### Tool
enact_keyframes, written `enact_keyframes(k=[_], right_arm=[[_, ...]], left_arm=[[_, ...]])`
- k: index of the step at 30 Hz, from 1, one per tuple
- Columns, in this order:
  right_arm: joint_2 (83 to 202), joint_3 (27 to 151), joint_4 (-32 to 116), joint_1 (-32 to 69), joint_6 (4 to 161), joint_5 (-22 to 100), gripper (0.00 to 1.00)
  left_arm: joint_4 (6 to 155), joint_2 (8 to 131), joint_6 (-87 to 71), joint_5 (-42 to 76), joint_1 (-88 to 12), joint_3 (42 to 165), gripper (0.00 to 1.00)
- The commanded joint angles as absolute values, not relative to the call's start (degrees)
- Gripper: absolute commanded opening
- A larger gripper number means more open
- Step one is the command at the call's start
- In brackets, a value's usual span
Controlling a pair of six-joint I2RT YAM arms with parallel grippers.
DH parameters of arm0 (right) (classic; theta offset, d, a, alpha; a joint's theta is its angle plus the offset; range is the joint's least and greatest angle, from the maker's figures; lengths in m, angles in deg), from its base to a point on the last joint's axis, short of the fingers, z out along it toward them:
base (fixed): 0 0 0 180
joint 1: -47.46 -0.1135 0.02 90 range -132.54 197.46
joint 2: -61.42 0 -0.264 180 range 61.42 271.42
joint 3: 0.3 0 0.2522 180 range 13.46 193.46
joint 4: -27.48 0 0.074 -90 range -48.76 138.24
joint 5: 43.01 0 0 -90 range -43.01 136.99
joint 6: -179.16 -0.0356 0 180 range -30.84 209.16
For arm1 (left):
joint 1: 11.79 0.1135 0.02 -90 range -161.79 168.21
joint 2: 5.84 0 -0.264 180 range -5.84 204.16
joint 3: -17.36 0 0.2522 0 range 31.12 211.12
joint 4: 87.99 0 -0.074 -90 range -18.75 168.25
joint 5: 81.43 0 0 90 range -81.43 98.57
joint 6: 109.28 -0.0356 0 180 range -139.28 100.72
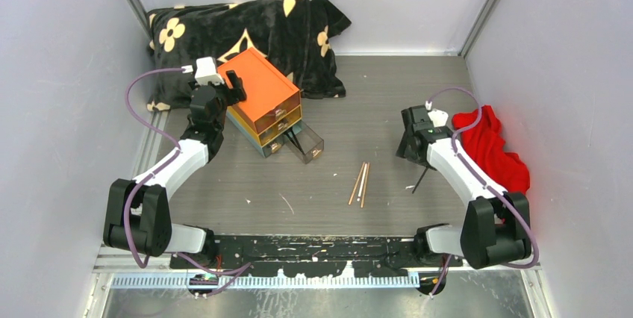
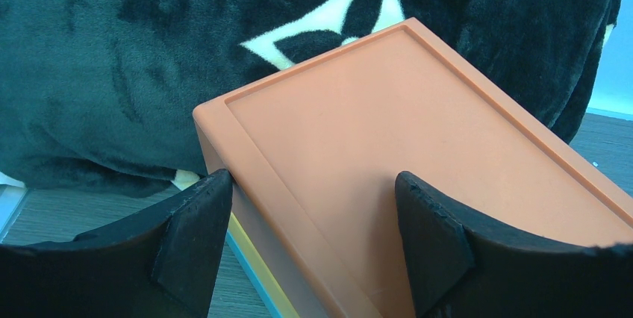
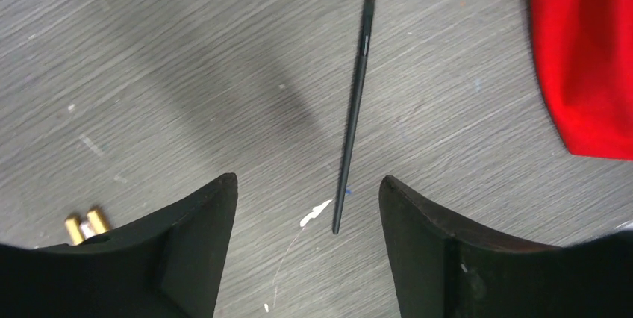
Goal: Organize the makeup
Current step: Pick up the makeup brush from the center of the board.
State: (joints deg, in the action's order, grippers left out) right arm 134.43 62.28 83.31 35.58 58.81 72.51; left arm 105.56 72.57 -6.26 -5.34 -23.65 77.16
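- progress: late stage by my read; the only makeup lying loose is the tan brushes [image 1: 359, 184], together mid table [image 1: 373, 94], and one black brush [image 1: 420, 180] a little to their right, near the right arm
- no palettes, compact, tubes or lipstick show anywhere in the open; probably already inside the drawer box [image 1: 263, 88], but the drawers are too small to read, can't confirm
- a clear drawer [image 1: 307, 145] stands pulled out at the box front, contents unclear; what's left, I'd guess: brushes in, drawer shut
- right gripper [image 3: 306, 187]: released, jaws wide, nothing in them; black brush lies flat on the table just ahead of the gap, not touched
- left gripper [image 2: 313, 180]: jaws apart, nothing clamped; sits at a back corner of the drawer box, one finger over the orange top, the other just past the side edge; pressing or only hovering, can't tell
- top view only: both brush spots at once, the pulled-out drawer, the flower blanket [image 1: 246, 30] behind the box, the red cloth [image 1: 494, 146] beside the right arm
- right wrist only: black brush clear of both fingers, a corner of red cloth off to one side, two small gold tips [image 3: 83, 225] at the frame edge, can't tell what they belong to
- left wrist only: where the fingers sit on the orange top, yellow and blue layers under it; no makeup in that view
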Motion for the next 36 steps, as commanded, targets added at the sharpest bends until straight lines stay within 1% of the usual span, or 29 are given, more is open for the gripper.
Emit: enact_keyframes(k=[1,5,12,14,18,22,23,26,27,30,33,36], right_arm=[[134.4,59.6,80.1,40.8,55.6,70.4,0.7],[132.5,56.0,77.4,43.6,53.2,70.1,0.65],[131.4,52.5,75.8,48.5,51.5,66.2,0.65],[131.9,51.5,74.9,49.5,51.6,65.4,0.65],[133.7,48.6,72.0,52.8,51.3,61.2,0.59],[135.5,46.6,68.9,55.3,51.6,59.9,0.58],[136.1,46.5,68.3,55.5,51.7,58.9,0.55],[138.8,46.9,66.8,55.8,52.7,57.4,0.4],[139.6,47.1,66.5,55.8,52.9,57.5,0.37],[141.9,47.4,65.8,55.7,54.0,58.0,0.32],[142.4,47.2,65.7,55.8,54.0,57.7,0.32],[142.1,46.5,65.1,55.8,53.7,58.0,0.27]], left_arm=[[90.1,76.3,-9.2,3.6,-25.3,73.1,0.77],[90.2,76.2,-9.2,3.8,-25.3,73.0,0.78],[90.2,76.2,-9.1,3.7,-25.3,73.0,0.78],[90.2,76.2,-9.2,3.7,-25.3,73.0,0.78],[90.4,76.0,-9.2,3.8,-25.3,72.8,0.78],[90.6,75.9,-9.1,3.7,-25.3,72.6,0.78],[90.6,75.8,-9.1,3.7,-25.3,72.5,0.78],[90.6,75.9,-9.1,3.8,-25.3,72.6,0.78],[90.6,75.8,-9.1,3.8,-25.3,72.5,0.78],[90.7,75.8,-9.1,3.7,-25.3,72.4,0.78],[90.8,75.6,-9.1,3.7,-25.3,72.3,0.78],[90.8,75.6,-9.1,3.7,-25.3,72.3,0.78]])
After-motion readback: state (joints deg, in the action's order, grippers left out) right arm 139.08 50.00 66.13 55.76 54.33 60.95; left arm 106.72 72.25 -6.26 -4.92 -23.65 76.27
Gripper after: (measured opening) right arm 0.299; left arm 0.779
